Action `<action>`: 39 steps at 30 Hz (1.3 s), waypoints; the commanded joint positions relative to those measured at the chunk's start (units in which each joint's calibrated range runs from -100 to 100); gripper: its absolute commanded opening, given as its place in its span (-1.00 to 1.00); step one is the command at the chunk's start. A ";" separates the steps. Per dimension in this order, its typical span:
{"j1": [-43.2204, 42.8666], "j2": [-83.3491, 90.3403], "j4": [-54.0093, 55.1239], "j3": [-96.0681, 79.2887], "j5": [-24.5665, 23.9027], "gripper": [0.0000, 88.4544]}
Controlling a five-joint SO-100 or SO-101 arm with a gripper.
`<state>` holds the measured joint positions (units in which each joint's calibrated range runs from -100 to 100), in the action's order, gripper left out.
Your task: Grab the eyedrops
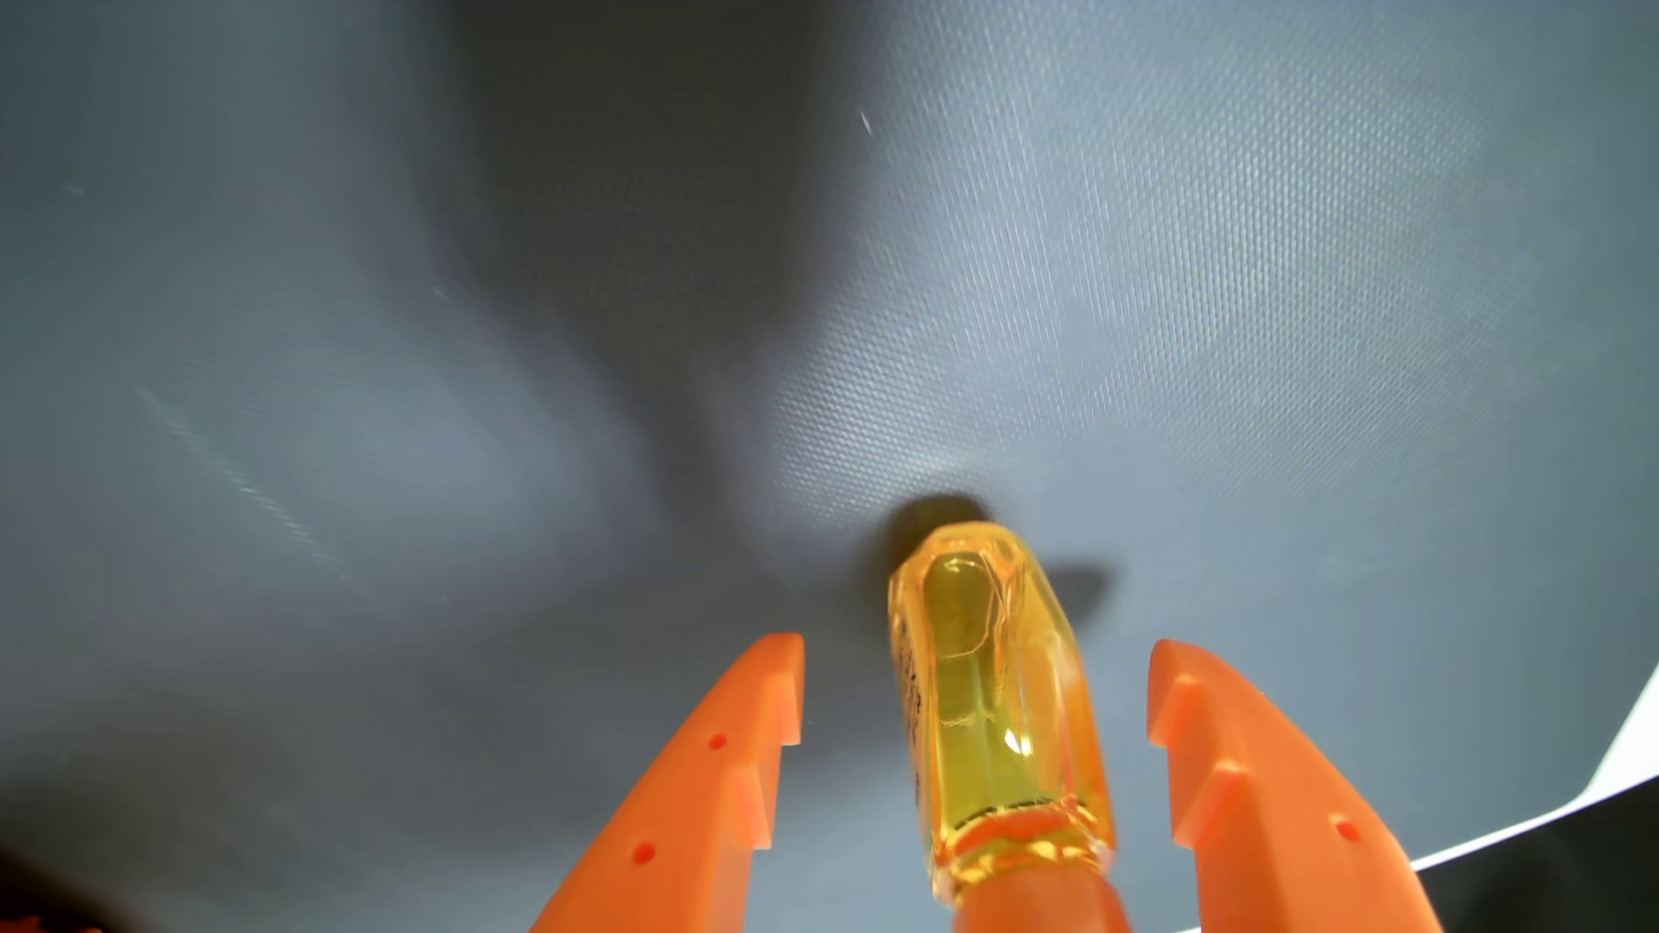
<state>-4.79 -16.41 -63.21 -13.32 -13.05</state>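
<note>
While spread wide across the wrist view, dark grey textured surface [449, 359], mat-like, shadowed down the middle, pale edge at lower right; nothing of the room beyond. Next in size, orange tool [976, 646], parted wide, gripping nothing, one finger [709, 780] on each side of the target. Smallest, eyedrops bottle [996, 709], amber and clear, standing between the fingers, touching neither, orange cap toward the camera. Step in hand, judging by this: lining up the grasp. Next move: closing squarely on the body without tipping it.
</note>
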 commanded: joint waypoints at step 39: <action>1.22 10.08 -8.92 7.78 6.69 -0.99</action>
<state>-4.49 -12.93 -66.96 -10.34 -8.19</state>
